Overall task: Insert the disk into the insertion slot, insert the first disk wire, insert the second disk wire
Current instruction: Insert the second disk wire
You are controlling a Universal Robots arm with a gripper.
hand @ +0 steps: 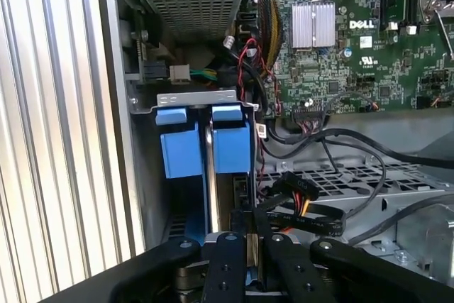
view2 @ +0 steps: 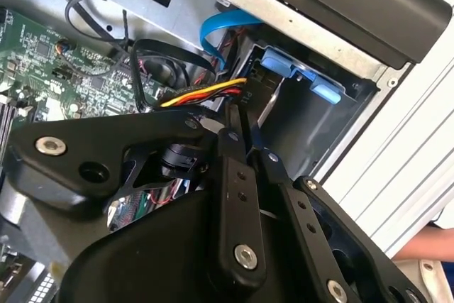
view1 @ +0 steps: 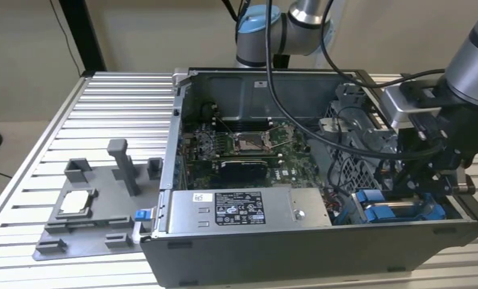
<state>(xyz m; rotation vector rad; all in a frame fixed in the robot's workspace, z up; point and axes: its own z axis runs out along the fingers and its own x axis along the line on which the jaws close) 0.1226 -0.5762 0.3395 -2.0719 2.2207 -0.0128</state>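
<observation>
My pincer (hand: pixel 247 226), fingers pressed together, hangs over the disk (hand: pixel 230 148) (blue-framed) seated in the insertion slot (hand: pixel 196 98), beside the motherboard (hand: pixel 355 40).

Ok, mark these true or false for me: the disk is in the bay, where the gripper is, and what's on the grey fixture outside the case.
1. The disk in its blue carrier sits inside the insertion slot of the PC case. True.
2. The gripper is over the motherboard's processor socket. False: in the first wrist view it is at the drive bay, right by the disk's end.
3. The gripper's fingers are spread wide apart. False: in both wrist views they are closed together.
4. A connector with yellow, red and black wires lies close beside the gripper. True.
5. The grey fixture lies on the table outside the case, on the exterior view's left. True.
</observation>
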